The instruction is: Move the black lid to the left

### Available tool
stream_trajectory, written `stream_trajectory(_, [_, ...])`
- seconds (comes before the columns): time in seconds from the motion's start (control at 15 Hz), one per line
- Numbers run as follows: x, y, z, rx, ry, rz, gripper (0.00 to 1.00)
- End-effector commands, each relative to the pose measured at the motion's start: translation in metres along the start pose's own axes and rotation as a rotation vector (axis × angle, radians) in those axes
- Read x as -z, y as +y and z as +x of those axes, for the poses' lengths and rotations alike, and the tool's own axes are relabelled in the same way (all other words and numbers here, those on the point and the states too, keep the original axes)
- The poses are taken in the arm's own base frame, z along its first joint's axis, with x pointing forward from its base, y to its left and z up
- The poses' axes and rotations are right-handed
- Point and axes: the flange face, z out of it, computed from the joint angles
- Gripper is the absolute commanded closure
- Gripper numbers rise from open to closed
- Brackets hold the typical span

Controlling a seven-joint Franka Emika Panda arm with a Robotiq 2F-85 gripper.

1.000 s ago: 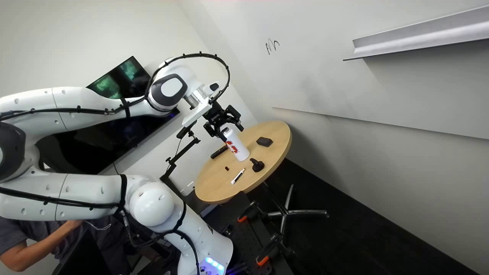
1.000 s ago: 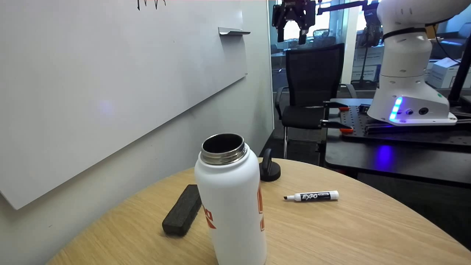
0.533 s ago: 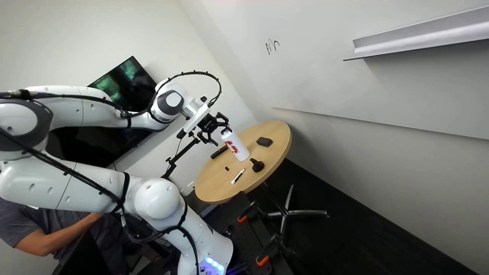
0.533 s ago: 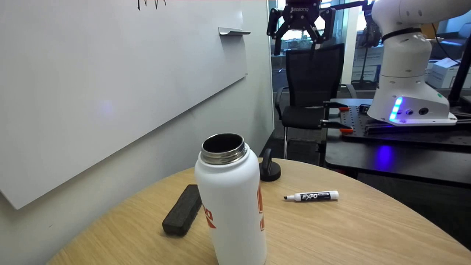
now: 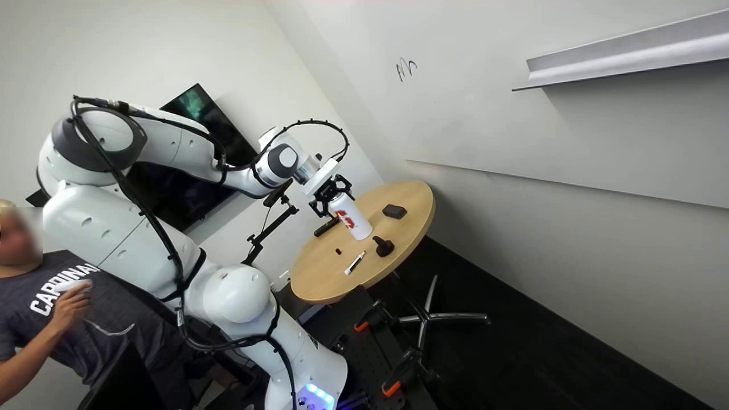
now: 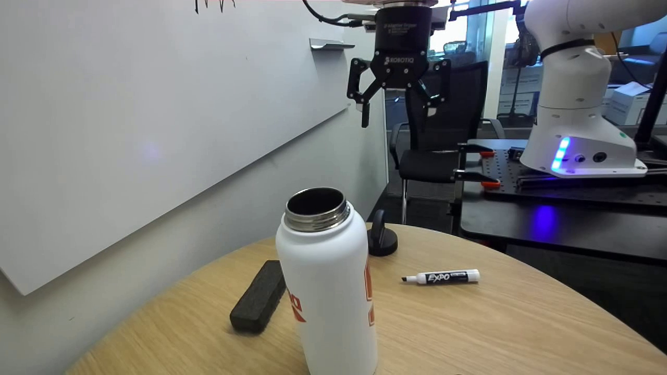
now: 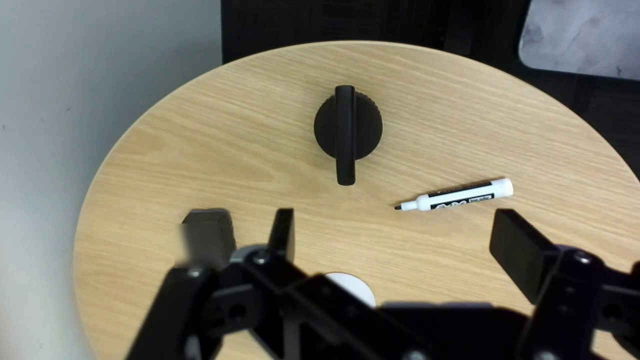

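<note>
The black lid (image 7: 369,127) is a low round piece with a raised bar handle. It lies on the round wooden table (image 7: 240,125), near the far edge in the wrist view. It also shows in both exterior views (image 5: 384,247) (image 6: 383,242), partly behind the white bottle in the latter. My gripper (image 7: 395,235) is open and empty, its fingers wide apart. It hangs above the table, apart from the lid, as both exterior views show (image 5: 342,206) (image 6: 397,121). In the wrist view the lid lies beyond the fingertips, left of their midline.
An upright open white bottle (image 6: 328,291) stands on the table; its white part (image 7: 356,287) shows beneath a finger. A marker (image 7: 460,196) lies right of the lid, a dark eraser (image 7: 216,220) to the left. A black stick (image 5: 327,226) lies behind the bottle. A whiteboard wall (image 6: 182,130) borders the table.
The arm has folded and the gripper has come lower and closer to the table, showing larger in an exterior view. It has also turned and stays open. The lid, bottle and marker have not moved.
</note>
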Motion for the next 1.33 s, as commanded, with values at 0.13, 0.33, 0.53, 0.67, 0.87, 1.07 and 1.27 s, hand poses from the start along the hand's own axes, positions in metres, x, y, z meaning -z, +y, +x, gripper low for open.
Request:
stream_trajectory(0.13, [-0.008, 0.006, -0.003, -0.016, -0.001, -0.012, 0.00])
stream_trajectory(0.33, [-0.036, 0.011, -0.006, -0.019, 0.010, -0.017, 0.00])
stream_trajectory(0.53, [-0.066, 0.015, -0.007, -0.010, 0.042, -0.020, 0.00])
stream_trajectory(0.67, [-0.090, 0.016, -0.010, -0.012, 0.055, -0.002, 0.00])
stream_trajectory(0.87, [-0.121, 0.018, -0.019, -0.020, 0.060, 0.031, 0.00])
stream_trajectory(1.07, [-0.146, 0.017, -0.026, -0.023, 0.056, 0.066, 0.00])
stream_trajectory(1.27, [-0.164, 0.015, -0.026, -0.007, 0.065, 0.088, 0.00])
